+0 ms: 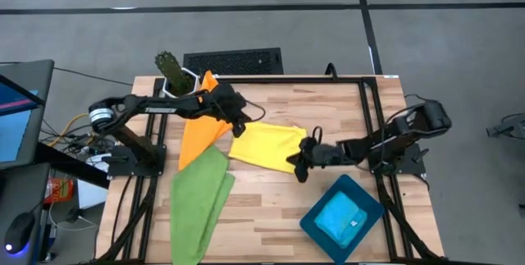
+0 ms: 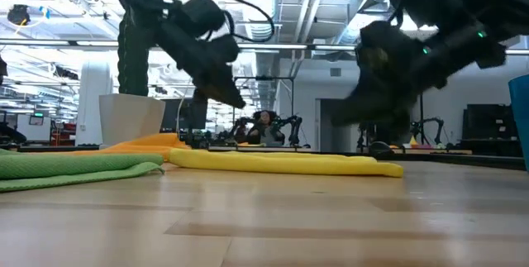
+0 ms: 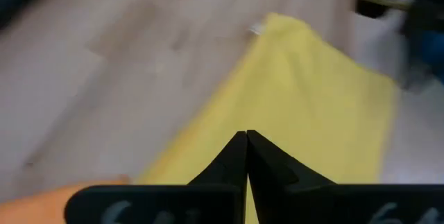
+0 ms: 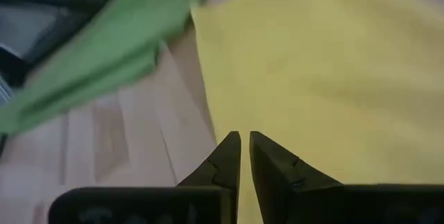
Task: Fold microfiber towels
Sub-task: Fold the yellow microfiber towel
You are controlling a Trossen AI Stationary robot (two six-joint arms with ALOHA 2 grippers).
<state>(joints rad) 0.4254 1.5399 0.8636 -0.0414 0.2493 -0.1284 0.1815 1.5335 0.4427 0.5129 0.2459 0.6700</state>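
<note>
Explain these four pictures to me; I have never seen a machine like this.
This is a robot with two dark jointed arms at a wooden table, each ending in a two-finger tool. One picture looks down from above, one looks level across the tabletop, and two come from cameras on the wrists.

On the table lie soft cloths: a yellow microfiber towel in the middle, an orange one and a green one beside it. A light blue cloth sits in a stiff dark teal tray.

The left tool is shut at one end of the yellow towel. The right tool, slightly parted, is at the other. Whether either grips it is unclear.
</note>
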